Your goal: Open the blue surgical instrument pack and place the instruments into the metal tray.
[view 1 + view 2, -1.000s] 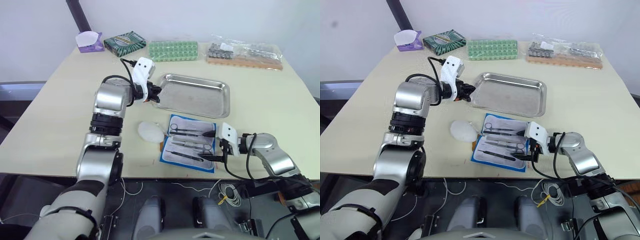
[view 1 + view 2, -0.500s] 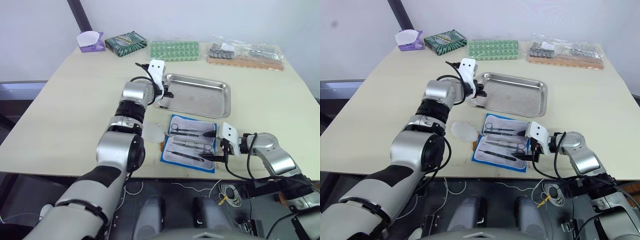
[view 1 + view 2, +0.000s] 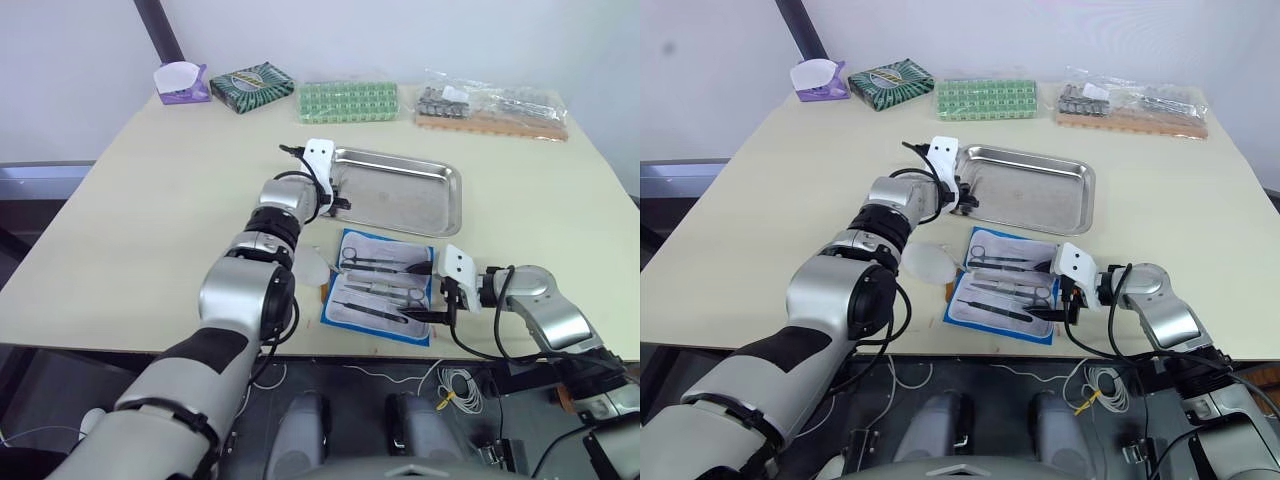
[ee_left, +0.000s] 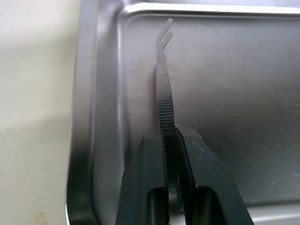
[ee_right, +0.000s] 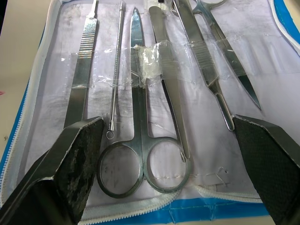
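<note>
Holding one tweezers point(image 4: 164, 89), six instruments point(image 5: 154, 93) packed

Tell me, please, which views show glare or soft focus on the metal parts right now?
Left wrist view: the metal tray shows bright streaks along its rim, and the tweezers in the left gripper blur toward the tip. Right wrist view: the instruments look sharp, while the right gripper fingers are soft.

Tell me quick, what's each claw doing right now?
Left gripper: shut on tweezers over the tray.
Right gripper: open, empty, at the pack.
</note>
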Robot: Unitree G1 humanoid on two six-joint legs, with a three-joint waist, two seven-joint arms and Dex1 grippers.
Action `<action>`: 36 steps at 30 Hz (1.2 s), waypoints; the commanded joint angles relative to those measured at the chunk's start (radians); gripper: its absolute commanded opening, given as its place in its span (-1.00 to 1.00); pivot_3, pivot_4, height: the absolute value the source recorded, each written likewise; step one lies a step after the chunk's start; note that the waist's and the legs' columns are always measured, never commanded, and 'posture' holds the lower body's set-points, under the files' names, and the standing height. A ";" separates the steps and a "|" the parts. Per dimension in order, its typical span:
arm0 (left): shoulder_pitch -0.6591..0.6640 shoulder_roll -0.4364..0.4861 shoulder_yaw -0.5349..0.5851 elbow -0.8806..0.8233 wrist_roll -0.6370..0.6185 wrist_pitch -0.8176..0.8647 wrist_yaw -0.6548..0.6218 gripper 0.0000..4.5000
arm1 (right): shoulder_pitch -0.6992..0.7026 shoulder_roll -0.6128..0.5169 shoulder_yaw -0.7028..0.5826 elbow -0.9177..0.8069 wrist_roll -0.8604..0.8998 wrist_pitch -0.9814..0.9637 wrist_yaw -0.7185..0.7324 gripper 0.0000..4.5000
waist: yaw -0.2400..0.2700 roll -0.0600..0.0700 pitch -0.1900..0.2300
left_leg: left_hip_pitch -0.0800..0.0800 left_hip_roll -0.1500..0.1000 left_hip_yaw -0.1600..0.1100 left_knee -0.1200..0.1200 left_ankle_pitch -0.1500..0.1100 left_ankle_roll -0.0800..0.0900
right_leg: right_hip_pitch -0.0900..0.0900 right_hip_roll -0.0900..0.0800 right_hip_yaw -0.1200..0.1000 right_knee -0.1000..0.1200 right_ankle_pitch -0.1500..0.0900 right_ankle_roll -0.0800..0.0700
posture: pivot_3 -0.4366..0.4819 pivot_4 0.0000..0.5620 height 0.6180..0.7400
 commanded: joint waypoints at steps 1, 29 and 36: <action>-0.026 -0.001 0.002 -0.011 -0.005 -0.025 0.003 -0.99 | 0.047 -0.029 0.038 0.069 -0.055 0.062 -0.010 1.00 | 0.000 0.000 0.000 | 0.000 0.000 0.000 0.000 0.000 0.000 | 0.000 0.000 0.000 0.000 0.000 0.000 | -0.05 -0.47 1.00; 0.633 0.216 -0.191 -1.191 -0.246 0.013 -0.655 -0.41 | 0.104 -0.005 -0.055 0.002 0.045 0.004 0.004 1.00 | 0.006 0.000 0.000 | 0.000 0.000 0.000 -0.001 0.000 0.000 | 0.000 -0.004 0.000 0.000 0.000 -0.002 | -0.05 -0.47 1.00; 0.722 0.363 -0.163 -1.213 -0.399 -0.049 -0.960 -0.03 | 0.121 0.002 -0.076 -0.011 0.058 -0.030 -0.001 1.00 | 0.002 0.001 0.000 | 0.000 0.001 0.001 -0.002 0.000 -0.001 | -0.002 -0.004 0.000 -0.001 0.000 -0.002 | -0.05 -0.47 1.00</action>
